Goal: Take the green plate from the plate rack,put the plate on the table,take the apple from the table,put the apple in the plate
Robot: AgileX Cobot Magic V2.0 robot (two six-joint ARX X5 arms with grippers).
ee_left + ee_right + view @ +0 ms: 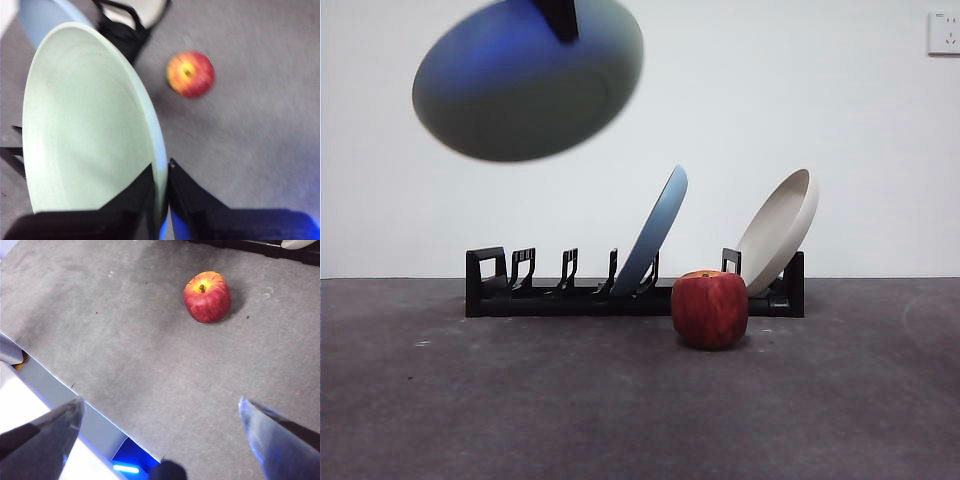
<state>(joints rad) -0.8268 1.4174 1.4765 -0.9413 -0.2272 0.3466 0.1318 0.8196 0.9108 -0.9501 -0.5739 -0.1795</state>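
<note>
Between the 2 jaws of the left gripper point(161, 175), clamped on its rim, the green plate point(85, 125) hangs high in the air, clear of the plate rack point(560, 290) below it, so step 1 looks done. Off to one side of that gripper, the apple point(710, 308) sits untouched on the table point(520, 400) just before the rack, which holds a light blue plate point(655, 235) and a cream plate point(778, 230). Setting the plate down and moving the apple remain, and the right gripper point(160, 440) waits above the table, jaws wide apart.
</note>
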